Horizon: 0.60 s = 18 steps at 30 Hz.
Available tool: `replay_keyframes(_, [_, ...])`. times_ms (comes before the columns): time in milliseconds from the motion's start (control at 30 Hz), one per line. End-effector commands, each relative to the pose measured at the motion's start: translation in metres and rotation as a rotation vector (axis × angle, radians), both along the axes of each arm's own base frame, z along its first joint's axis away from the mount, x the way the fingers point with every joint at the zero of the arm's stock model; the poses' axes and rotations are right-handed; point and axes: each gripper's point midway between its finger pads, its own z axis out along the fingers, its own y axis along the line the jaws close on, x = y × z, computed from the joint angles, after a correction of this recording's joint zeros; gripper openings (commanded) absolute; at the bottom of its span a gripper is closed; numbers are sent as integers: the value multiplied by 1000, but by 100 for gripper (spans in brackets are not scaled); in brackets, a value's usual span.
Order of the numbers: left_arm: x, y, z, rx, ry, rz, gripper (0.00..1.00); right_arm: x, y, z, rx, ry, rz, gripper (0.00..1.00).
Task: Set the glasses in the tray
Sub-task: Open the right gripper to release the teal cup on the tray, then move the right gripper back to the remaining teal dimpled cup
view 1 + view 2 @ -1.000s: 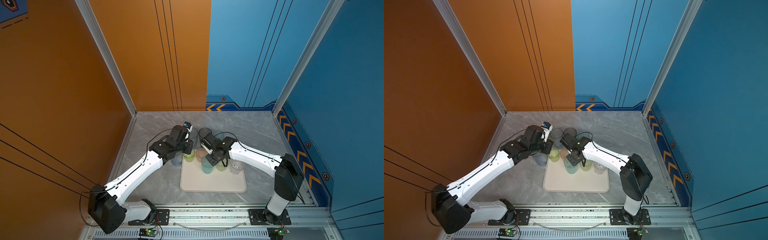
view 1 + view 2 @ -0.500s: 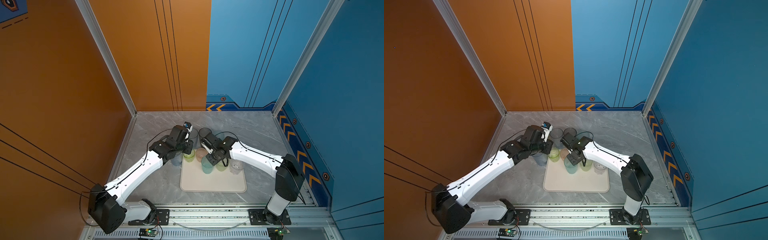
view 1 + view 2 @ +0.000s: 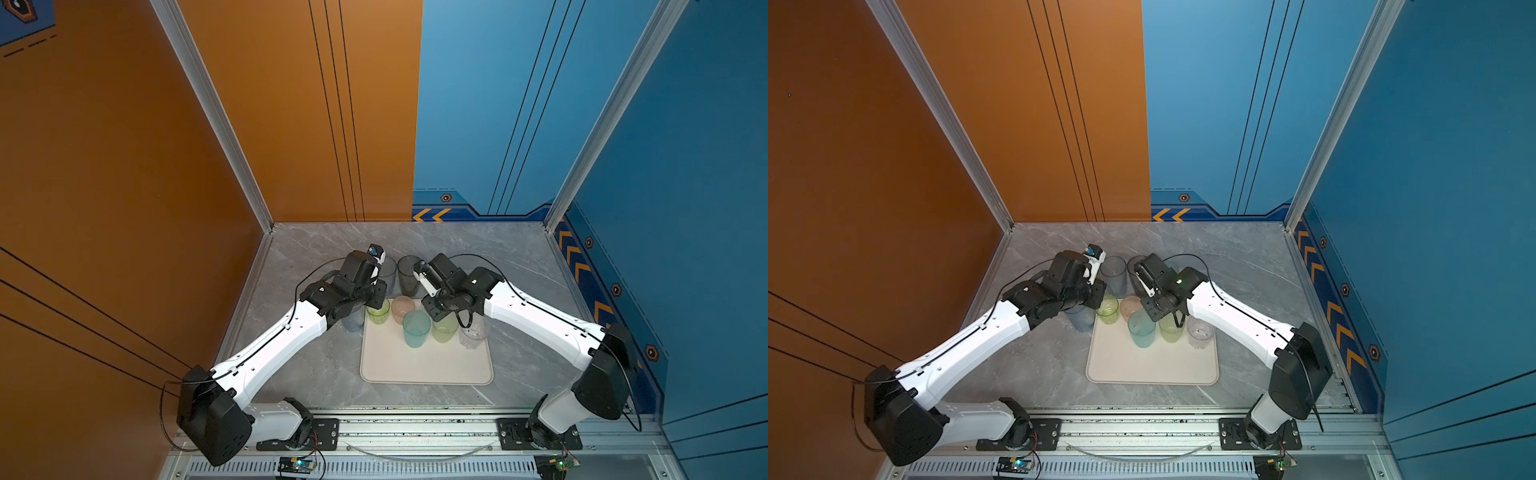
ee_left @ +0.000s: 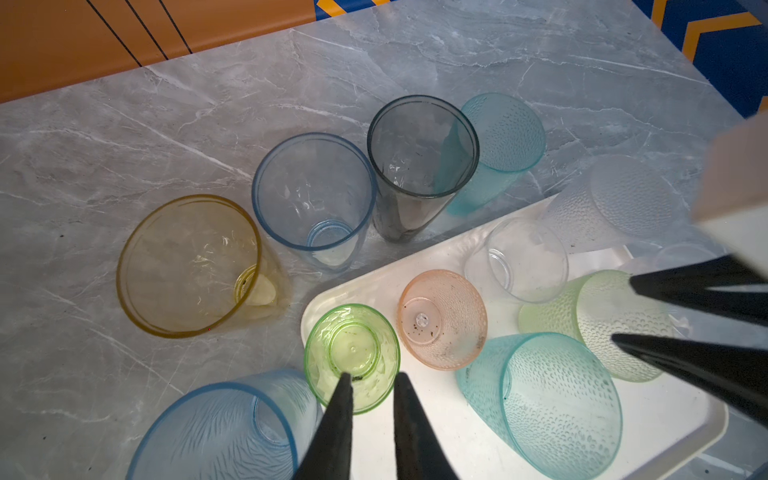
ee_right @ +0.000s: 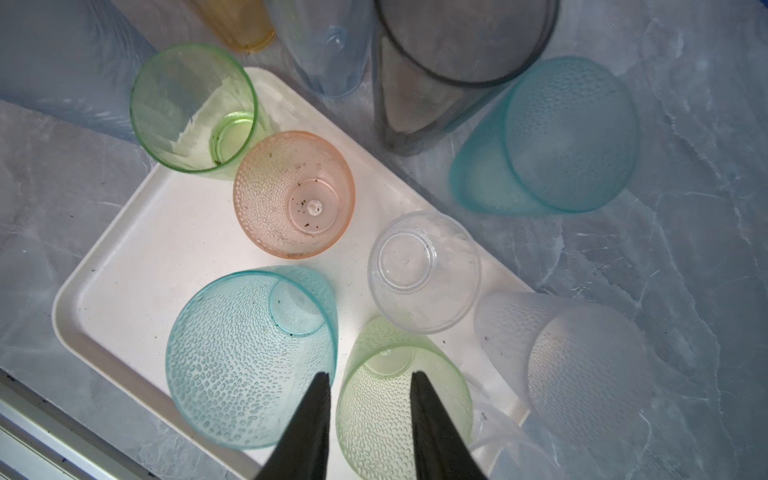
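Tray [image 3: 415, 368] sits on grey marble tabletop [image 3: 478, 249].

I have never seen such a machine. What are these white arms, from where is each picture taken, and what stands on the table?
These are two robot arms, each ending in a gripper with two fingers. Two pictures look down from above; two come from cameras on the wrists. On the table lies a tray holding several glasses; others stand beside it. The left gripper is at a green glass; whether it grips, I cannot tell. The right gripper is open over a yellow-green glass.
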Motion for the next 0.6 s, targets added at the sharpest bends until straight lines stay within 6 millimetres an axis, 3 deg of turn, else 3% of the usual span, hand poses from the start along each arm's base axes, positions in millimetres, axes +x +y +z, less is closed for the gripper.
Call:
replay_keyframes(0, [1,0,-8,37,-1,-9,20,10,-16,14,77,-28,-92,33])
replay_keyframes(233, [-4,4,-4,18,-39,13,20,39,-57,35,198,-97,-289,35])
replay_keyframes(567, [-12,12,1,-32,-99,33,21,65,-91,54,225,-150,-414,36])
